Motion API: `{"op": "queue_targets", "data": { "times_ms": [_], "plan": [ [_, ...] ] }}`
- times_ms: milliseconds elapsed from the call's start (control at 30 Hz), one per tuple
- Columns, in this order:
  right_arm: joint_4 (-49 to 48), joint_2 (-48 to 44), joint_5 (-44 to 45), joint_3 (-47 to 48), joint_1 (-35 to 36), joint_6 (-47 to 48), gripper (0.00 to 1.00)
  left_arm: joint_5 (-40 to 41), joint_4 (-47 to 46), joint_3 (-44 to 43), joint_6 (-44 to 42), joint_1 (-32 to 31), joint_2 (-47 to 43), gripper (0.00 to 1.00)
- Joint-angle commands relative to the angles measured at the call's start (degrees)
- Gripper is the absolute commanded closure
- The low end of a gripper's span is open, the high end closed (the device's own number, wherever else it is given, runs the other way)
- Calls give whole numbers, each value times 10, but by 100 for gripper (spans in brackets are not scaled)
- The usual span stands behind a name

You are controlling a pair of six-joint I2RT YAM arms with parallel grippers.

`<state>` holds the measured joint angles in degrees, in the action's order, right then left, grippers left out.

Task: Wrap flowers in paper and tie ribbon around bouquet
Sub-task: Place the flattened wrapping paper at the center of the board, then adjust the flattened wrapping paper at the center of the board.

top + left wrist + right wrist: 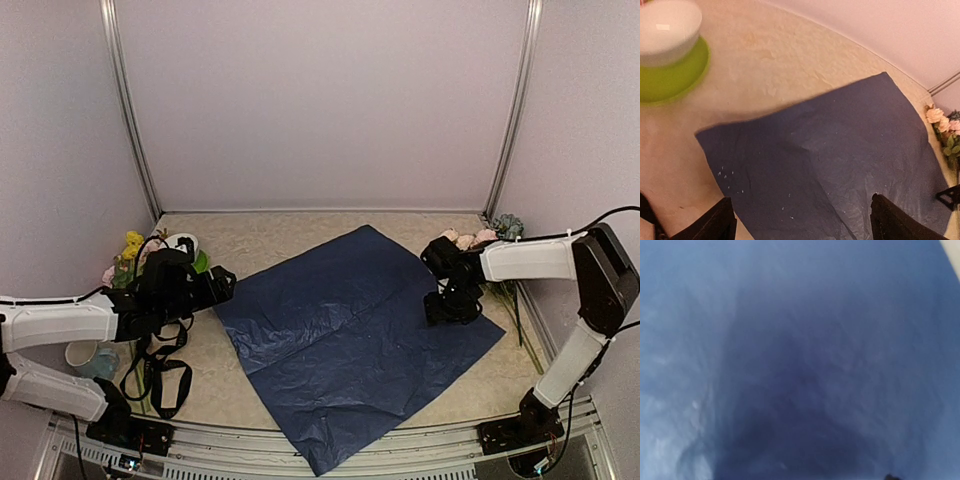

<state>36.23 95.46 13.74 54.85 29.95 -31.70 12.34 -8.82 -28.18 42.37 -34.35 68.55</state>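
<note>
Paper (350, 330) lies flat on the surface (300, 228), navy side up, turned diamond-wise, with its near corner reaching the front edge. It is creased along the middle.

Left end effector (218, 285) hovers at the paper's left corner. In the wrist view its fingers (715, 225) stand wide apart with nothing between them, only the paper (840, 150) underneath.

Right end effector (455, 305) is low over the paper's right edge. Its wrist view is filled with blurred blue paper (800, 360) at very close range and the fingers do not show, so I cannot tell whether it is wide, narrow or gripping.

Flowers are in two lots, neither on the paper. Pink roses and the blue-green cluster (475, 238) lie at the far right, just beyond the right arm, with stems running toward the front. Yellow blooms (132, 245) are at the far left.

White bowl (665, 30) sits on a green saucer (670, 80), far left. Black loops (160, 375) are near the left arm; ribbon or cable, cannot tell.
</note>
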Motion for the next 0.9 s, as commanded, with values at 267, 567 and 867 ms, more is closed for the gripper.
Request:
{"op": "queue_targets", "data": {
  "times_ms": [267, 567, 867],
  "plan": [
    [77, -32, -93, -16, 64, -52, 38, 48, 192, -143, -161, -63, 112, 37],
    [0, 58, -96, -8, 8, 0, 39, 18, 163, -149, -188, -61, 194, 39],
    [60, 85, -25, 99, -17, 50, 38, -16, 153, -148, -195, -36, 220, 40]
  ]
}}
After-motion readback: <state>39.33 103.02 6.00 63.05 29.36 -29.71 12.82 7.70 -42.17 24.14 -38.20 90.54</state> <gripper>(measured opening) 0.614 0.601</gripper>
